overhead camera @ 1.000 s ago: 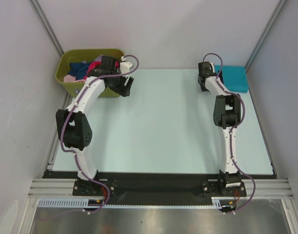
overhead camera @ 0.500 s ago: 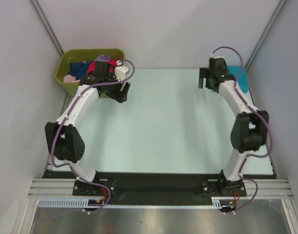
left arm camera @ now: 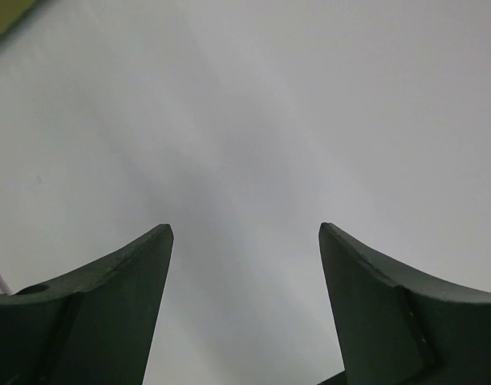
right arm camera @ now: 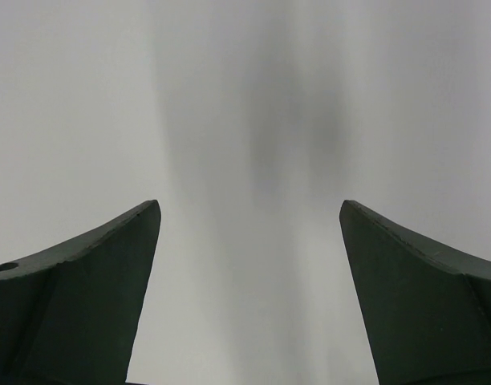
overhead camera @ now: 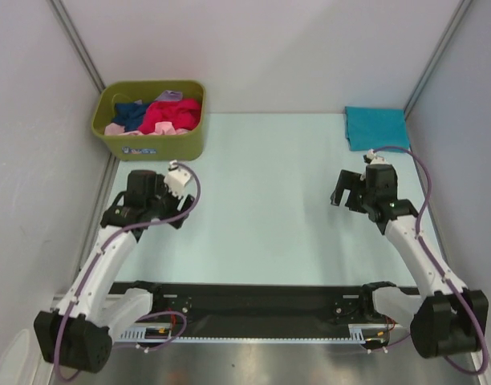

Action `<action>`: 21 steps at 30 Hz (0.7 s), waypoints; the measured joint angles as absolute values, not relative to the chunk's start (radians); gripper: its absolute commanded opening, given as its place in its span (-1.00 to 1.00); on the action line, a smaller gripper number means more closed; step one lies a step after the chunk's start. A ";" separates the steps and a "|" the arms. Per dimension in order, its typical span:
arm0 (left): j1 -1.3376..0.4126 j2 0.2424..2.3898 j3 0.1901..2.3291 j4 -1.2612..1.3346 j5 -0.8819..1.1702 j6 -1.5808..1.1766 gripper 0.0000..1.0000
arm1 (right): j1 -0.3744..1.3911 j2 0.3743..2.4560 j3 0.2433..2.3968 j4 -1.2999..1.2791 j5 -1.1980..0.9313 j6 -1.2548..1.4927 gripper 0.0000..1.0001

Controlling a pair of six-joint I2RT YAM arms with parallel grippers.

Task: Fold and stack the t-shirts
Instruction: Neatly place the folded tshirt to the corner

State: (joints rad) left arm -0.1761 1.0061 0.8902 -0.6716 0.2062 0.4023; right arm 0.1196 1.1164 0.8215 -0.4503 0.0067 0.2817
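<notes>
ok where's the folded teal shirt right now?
In the top view, the folded teal shirt lies flat at the table's far right corner, beyond the right gripper and clear of it. The olive bin is at the far left.

One folded t-shirt [overhead camera: 376, 127], one bin [overhead camera: 149, 146], two pincers [left arm camera: 245, 313] [right arm camera: 249, 297]

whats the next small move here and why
Probably keep drawing the left end effector back from the olive bin. It and the right end effector are open and empty, only the teal shirt lies folded at the far right corner, and the bin is on the left arm's side.
</notes>
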 measured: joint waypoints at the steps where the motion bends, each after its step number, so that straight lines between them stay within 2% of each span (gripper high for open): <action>1: -0.176 0.969 0.846 -0.662 0.203 0.405 0.61 | 0.123 1.079 0.798 -0.456 -0.007 0.287 0.99; 3: -0.175 0.890 0.759 -0.651 0.202 0.411 0.62 | 0.130 1.013 0.773 -0.458 -0.027 0.292 0.99; 4: -0.175 0.855 0.723 -0.652 0.204 0.413 0.74 | 0.133 0.982 0.765 -0.453 -0.036 0.294 1.00; 5: -0.174 0.834 0.700 -0.652 0.207 0.413 0.99 | 0.135 0.956 0.759 -0.450 -0.042 0.295 0.99; 21: -0.160 0.737 0.591 -0.575 0.241 0.447 1.00 | 0.148 0.840 0.651 -0.438 -0.062 0.317 1.00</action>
